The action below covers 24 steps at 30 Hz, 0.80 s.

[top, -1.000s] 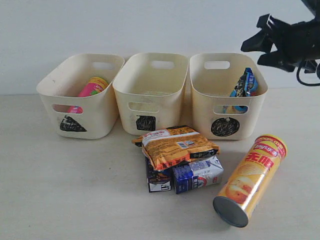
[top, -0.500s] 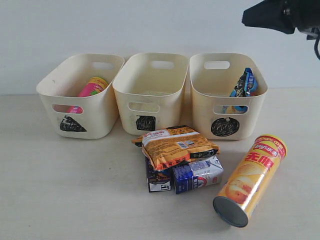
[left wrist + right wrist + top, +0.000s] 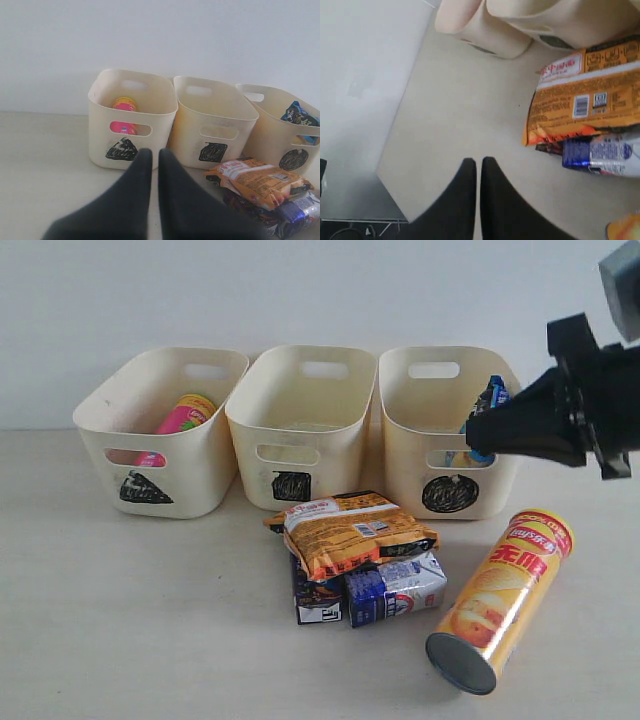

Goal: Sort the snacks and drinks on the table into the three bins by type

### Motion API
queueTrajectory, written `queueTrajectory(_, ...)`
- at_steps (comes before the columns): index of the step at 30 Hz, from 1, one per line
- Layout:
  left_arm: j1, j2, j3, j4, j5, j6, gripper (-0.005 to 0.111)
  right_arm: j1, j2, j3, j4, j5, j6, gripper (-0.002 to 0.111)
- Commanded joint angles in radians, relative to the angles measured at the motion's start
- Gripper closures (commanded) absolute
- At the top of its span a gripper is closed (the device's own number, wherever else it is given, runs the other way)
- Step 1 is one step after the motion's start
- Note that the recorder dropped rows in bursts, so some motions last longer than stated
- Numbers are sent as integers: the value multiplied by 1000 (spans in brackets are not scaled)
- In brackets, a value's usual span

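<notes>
Three cream bins stand in a row on the table [image 3: 120,620]: the triangle bin [image 3: 160,435] holds the pink chip tube [image 3: 180,420], the square bin [image 3: 300,430] looks empty, and the circle bin [image 3: 455,435] holds the blue-black bag [image 3: 488,408]. In front, the orange-brown bag [image 3: 350,532] lies on the dark purple juice box [image 3: 315,600] and the blue-and-white carton [image 3: 395,590]. The yellow-orange tube [image 3: 505,595] lies at the right. My right gripper [image 3: 475,432] is shut and empty, in the air in front of the circle bin. My left gripper [image 3: 151,156] is shut and empty.
A pale wall rises right behind the bins. In the right wrist view the table's edge [image 3: 390,190] shows, with dark floor and cables beyond it.
The right gripper has shut and moved across to hang in front of the circle bin. No snack or drink has moved.
</notes>
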Motion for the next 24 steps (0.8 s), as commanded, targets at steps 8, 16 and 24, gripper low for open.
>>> queueTrajectory(8,1,5,2,-12,-4,4,102,1,-18,177,-1,-230,33,45)
queueTrajectory(16,1,5,2,-12,-4,4,102,122,31,177,57,-422,96,30)
queueTrajectory(24,1,5,2,-12,-4,4,102,240,121,161,106,-634,107,30)
